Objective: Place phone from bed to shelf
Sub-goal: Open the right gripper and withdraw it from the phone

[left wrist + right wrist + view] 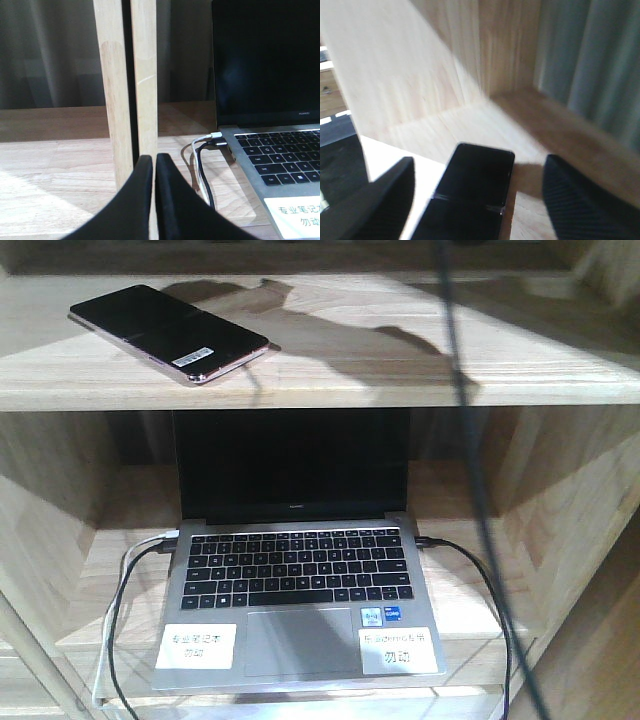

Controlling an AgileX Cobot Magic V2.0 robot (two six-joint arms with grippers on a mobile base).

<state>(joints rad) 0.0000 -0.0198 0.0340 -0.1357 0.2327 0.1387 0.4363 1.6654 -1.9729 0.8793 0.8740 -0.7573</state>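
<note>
With the glossy black flat phone point(168, 334) already lying at ten o'clock on the pale-wood shelf point(400, 370), the wide-open, empty right gripper point(477, 200) should back straight out; the left gripper point(154, 195) is closed, empty.

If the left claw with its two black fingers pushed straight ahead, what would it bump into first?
Most likely the pale wooden upright of the shelf, which stands dead ahead of the closed left claw. The laptop sits off to the right, probably out of its path.

front view faces shelf point(330, 365) head-on – wrist views close – laptop point(300, 610) shared.
</note>
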